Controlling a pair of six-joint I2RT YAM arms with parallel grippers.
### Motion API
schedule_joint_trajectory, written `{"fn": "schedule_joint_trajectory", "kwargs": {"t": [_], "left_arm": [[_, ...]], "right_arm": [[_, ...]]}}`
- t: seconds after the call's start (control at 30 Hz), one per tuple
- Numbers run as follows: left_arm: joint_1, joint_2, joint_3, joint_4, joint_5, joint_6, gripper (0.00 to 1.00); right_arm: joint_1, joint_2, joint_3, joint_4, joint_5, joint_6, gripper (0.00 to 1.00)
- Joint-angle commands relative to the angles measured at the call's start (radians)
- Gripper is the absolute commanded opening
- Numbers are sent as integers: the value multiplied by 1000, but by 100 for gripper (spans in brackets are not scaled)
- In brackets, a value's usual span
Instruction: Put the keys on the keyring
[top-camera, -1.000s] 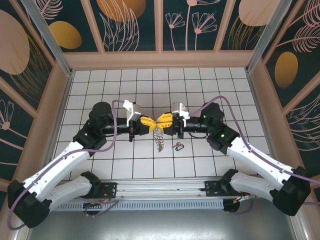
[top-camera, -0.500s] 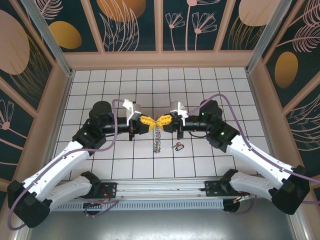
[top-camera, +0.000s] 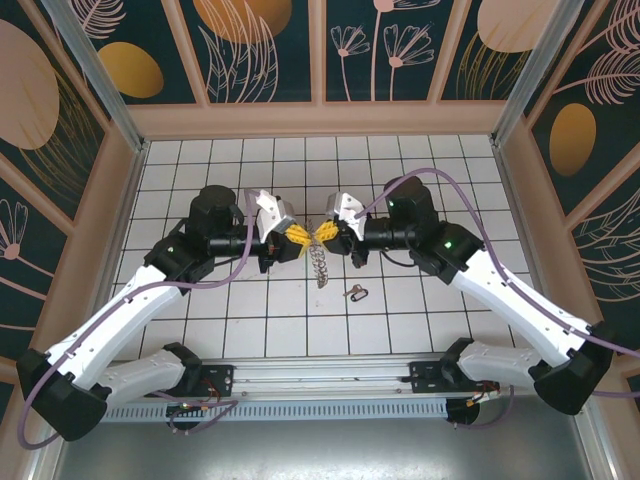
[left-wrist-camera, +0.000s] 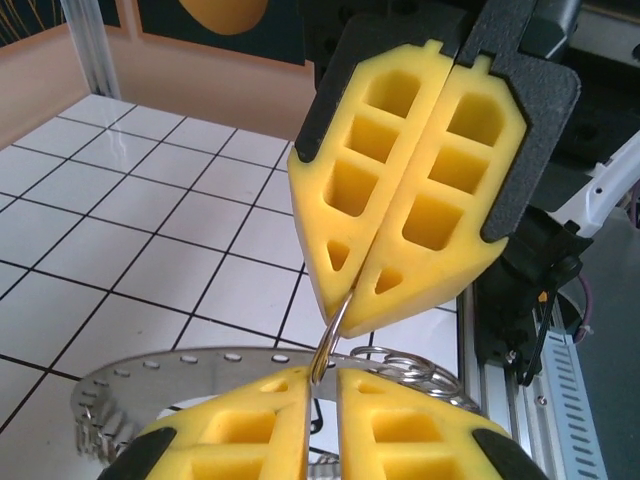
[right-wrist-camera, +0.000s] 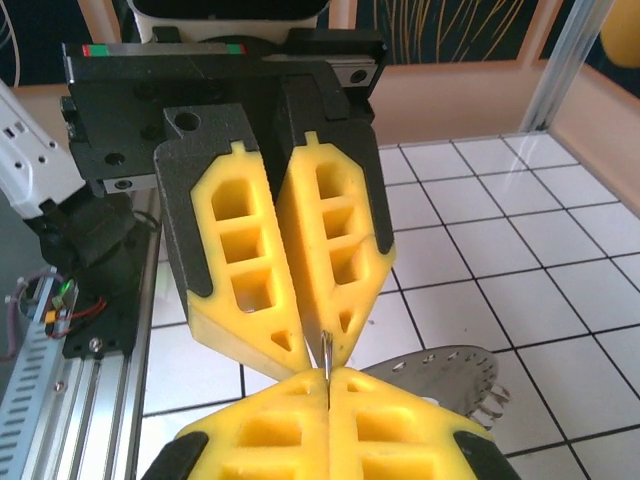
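Arms reach in from the near edge of the white-tiled table (top-camera: 200, 170) and meet tip to tip above its middle. On the left, the left gripper (top-camera: 297, 237) points toward the right edge. In its own wrist view its yellow pads (left-wrist-camera: 250, 425) stand a narrow slit apart, and the thin wire of the keyring (left-wrist-camera: 335, 318) drops into that slit close against one pad. The slit is wider than the wire, so the wire is not pinched there. A perforated metal plate (left-wrist-camera: 150, 372) and some coiled wire loops (left-wrist-camera: 405, 362) hang just under the pads. From above, a chain (top-camera: 318, 262) of metal links dangles below the point where the two sets of fingers meet, over the tiles at the table's centre. On the right, the right gripper (top-camera: 326, 232) faces the left one, almost touching it. Its pads are pressed flat together, with the keyring wire clamped in the seam at their tips, and the same wire shows at the seam in its own wrist view. Further right and nearer the near edge, a loose key (top-camera: 355, 293) lies flat on the tiles, well apart from both grippers and too small to make out in detail.
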Motion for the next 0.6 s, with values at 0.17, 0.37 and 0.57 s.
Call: {"fn": "schedule_joint_trajectory", "kwargs": {"t": [0.17, 0.37, 0.57], "left_arm": [[-7, 15, 25, -12, 32, 23, 16], [-9, 31, 22, -6, 32, 29, 0], [-9, 33, 20, 6, 38, 34, 0]], "right_arm": [[41, 77, 126, -147, 48, -98, 0], [53, 91, 142, -173, 58, -124, 0], [60, 75, 128, -175, 88, -125, 0]]}}
